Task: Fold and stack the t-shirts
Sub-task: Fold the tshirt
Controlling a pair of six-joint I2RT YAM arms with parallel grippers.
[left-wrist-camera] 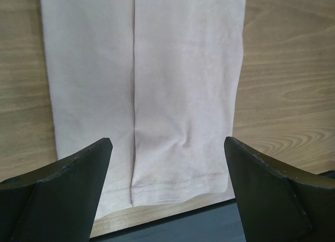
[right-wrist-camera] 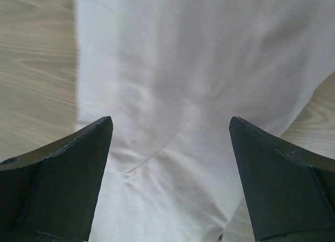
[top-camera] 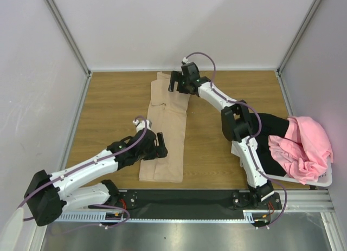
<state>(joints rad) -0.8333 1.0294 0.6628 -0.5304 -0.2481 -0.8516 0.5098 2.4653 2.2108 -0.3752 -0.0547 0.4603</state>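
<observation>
- Spanning the workspace, the wooden table [top-camera: 108,110] carries one garment flat on its middle. This is probably the working spot because both arms can reach it.
- The tan t-shirt [top-camera: 168,132] lies as a long narrow strip running from the table's near edge towards the far wall. Its sides appear to be already folded in lengthwise, so the end-to-end fold looks like the step left to do.
- The laundry basket [top-camera: 320,181] sits at the right edge beside the right arm's base. It acts as the holding place for the shirts waiting their turn.
- A crumpled pink t-shirt [top-camera: 303,145] is heaped on top in the basket, and a black t-shirt [top-camera: 271,126] sits bunched just to its left. Neither is folded.
- The right gripper [top-camera: 176,82] hovers over the strip's far end. Its jaws are spread wide over the cloth and have hold of nothing.
- The left gripper [top-camera: 161,145] hangs over the near part of the strip, jaws likewise wide apart and empty. One gripper at each end suits a fold that brings one end over the other.
- The hem [left-wrist-camera: 167,192] lies flat and square just short of the table's near edge.
- A lengthwise fold line [left-wrist-camera: 135,95] runs straight up the strip.
</observation>
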